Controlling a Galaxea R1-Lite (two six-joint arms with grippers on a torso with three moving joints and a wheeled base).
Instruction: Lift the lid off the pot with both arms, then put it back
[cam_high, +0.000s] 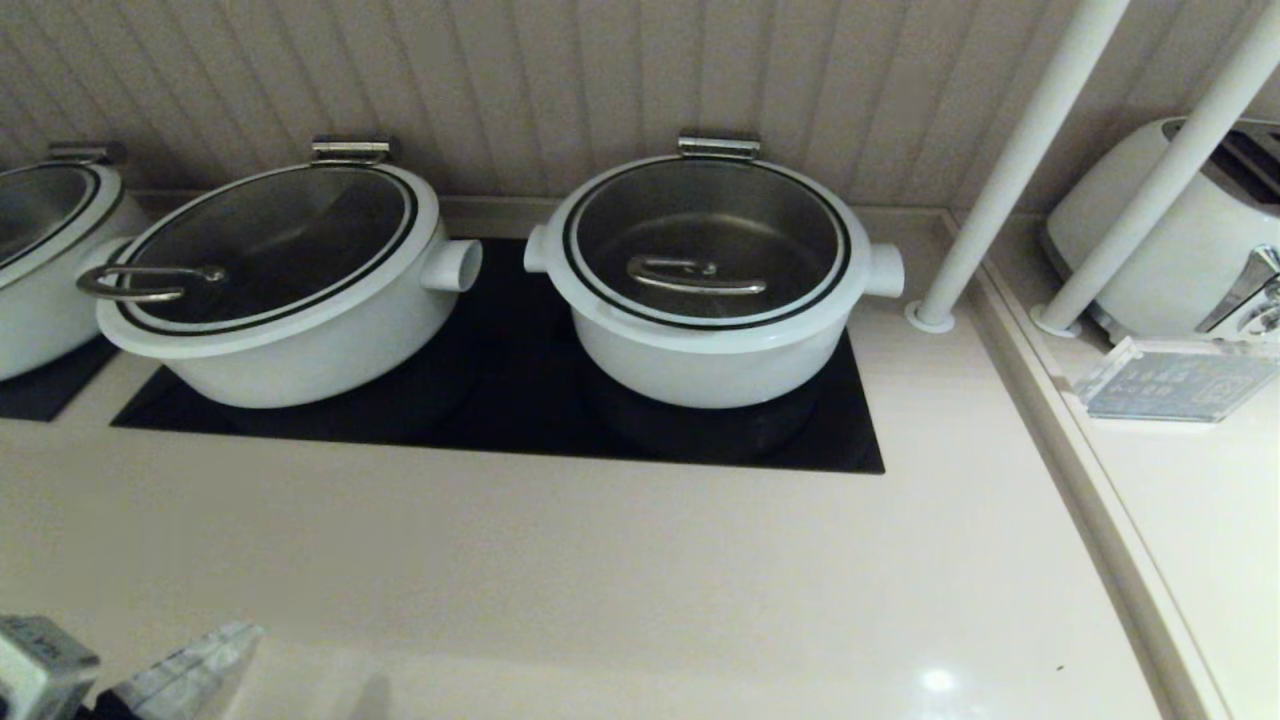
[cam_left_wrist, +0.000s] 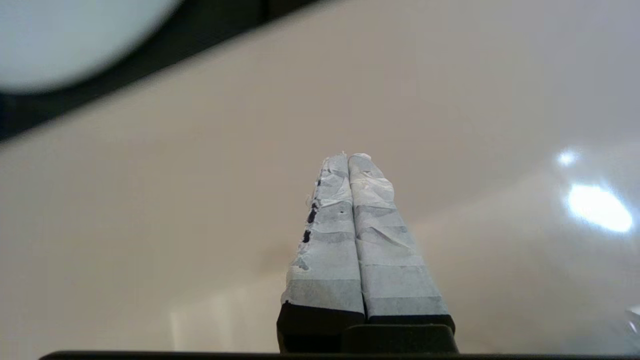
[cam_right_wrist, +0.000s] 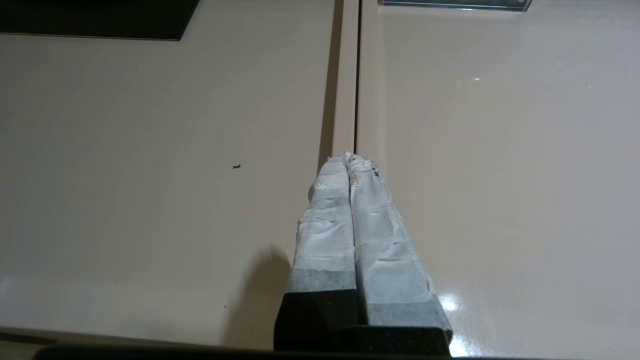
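Observation:
The deep white pot (cam_high: 710, 360) with two short stub handles stands on the black hob at centre right. Its glass lid (cam_high: 800, 235) with a white rim and black ring sits closed on it, the steel loop handle (cam_high: 695, 275) at its centre. My left gripper (cam_high: 215, 640) is at the bottom left corner of the head view, far in front of the pot; in the left wrist view it (cam_left_wrist: 348, 156) is shut and empty over the counter. My right gripper (cam_right_wrist: 348, 157) is out of the head view; it is shut and empty over the counter seam.
A wider, shallower white pot (cam_high: 290, 340) with a rim handle stands left of the pot, and another pot (cam_high: 40, 300) at the far left. Two white poles (cam_high: 1010, 170) rise at the right. A toaster (cam_high: 1180, 240) and a clear sign (cam_high: 1170, 380) are on the raised right counter.

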